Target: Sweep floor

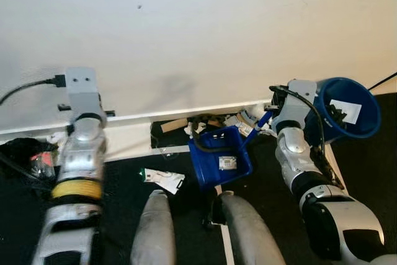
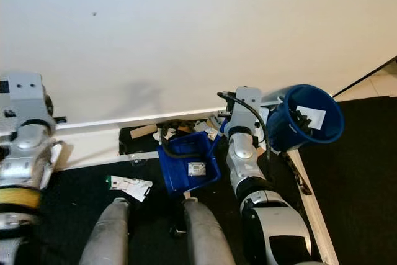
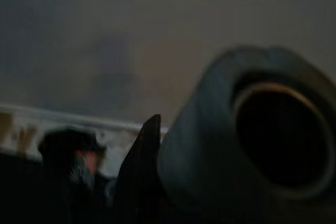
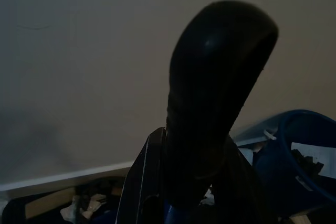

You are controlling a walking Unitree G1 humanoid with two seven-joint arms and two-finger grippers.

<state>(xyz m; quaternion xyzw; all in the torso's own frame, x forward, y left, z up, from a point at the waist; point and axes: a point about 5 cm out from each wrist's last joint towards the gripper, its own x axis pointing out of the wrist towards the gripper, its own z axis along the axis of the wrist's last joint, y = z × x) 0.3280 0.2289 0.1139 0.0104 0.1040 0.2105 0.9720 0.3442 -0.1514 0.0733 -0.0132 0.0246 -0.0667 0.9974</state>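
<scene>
**Dustpan loaded at the wall, bin beside the right arm**

Plain white wall [image 1: 205, 29] fills the upper part of the head views; white baseboard [image 1: 186, 115] runs along its foot, dark black floor [image 1: 124, 190] below. Both silver arms are raised toward the wall.

One round blue plastic bin [image 1: 347, 108] sits by the right arm, tilted with its mouth open to the camera, paper scraps and dark bits inside. Judged: placed near so the pan can be tipped into it.

One blue plastic dustpan [image 1: 220, 156] lies on the floor just off the baseboard, a paper scrap in it. Its blue handle [image 1: 257, 127] slants up toward the right pincer [image 4: 210, 129], which grips a rounded black handle end, seen in the right wrist view. Held low and angled, probably to catch debris.

The left pincer [image 3: 144, 171] holds a thick grey tube, likely the broom's pole.

One litter pile [image 1: 245, 119] of cardboard and paper lies against the baseboard; one white-and-green wrapper [image 1: 162, 179] lies apart on the floor; one dark bundle [image 1: 28, 153] sits far left. Sweeping looks part done.
</scene>
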